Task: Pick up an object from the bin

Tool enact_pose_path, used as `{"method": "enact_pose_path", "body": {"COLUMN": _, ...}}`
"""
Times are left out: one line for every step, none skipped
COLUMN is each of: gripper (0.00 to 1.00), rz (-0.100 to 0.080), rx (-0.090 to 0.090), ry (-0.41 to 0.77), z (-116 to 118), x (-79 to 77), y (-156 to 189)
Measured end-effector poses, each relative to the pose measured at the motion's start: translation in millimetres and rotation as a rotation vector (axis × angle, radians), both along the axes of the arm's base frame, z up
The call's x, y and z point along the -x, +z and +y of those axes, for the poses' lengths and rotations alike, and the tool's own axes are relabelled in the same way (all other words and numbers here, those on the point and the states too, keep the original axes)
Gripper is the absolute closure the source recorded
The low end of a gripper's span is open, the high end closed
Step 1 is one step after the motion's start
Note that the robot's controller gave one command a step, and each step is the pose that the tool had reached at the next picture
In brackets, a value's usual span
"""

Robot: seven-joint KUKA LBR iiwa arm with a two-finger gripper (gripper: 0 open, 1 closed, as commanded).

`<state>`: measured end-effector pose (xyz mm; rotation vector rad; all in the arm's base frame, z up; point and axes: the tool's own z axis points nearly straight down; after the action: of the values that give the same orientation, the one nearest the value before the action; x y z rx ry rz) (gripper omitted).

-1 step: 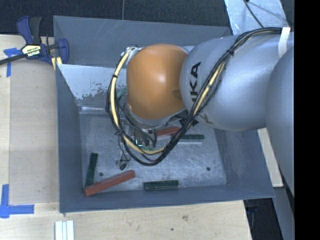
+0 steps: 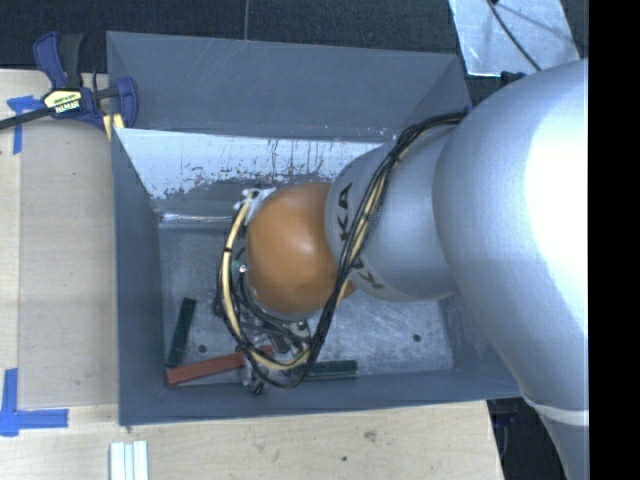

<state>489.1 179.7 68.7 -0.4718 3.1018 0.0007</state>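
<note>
My gripper (image 2: 266,352) hangs low over the front of the bin floor, mostly hidden under the arm's orange cover and cables. A flat red-brown stick (image 2: 203,371) lies along the front wall, and its right end reaches under the gripper. A dark green bar (image 2: 182,329) lies tilted at the front left, a little apart from the gripper. Another dark green piece (image 2: 334,370) lies flat along the front wall, just right of the gripper.
The arm comes in from the right and covers the bin's middle and right side. The bare grey floor shows at the left and along the back wall.
</note>
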Motion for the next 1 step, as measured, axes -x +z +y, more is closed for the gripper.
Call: {"method": "enact_pose_path", "body": {"gripper": 1.0, "rz": -0.003, "rx": -0.001, "ry": -0.001, "z": 0.3, "x": -1.0, "y": 2.6}}
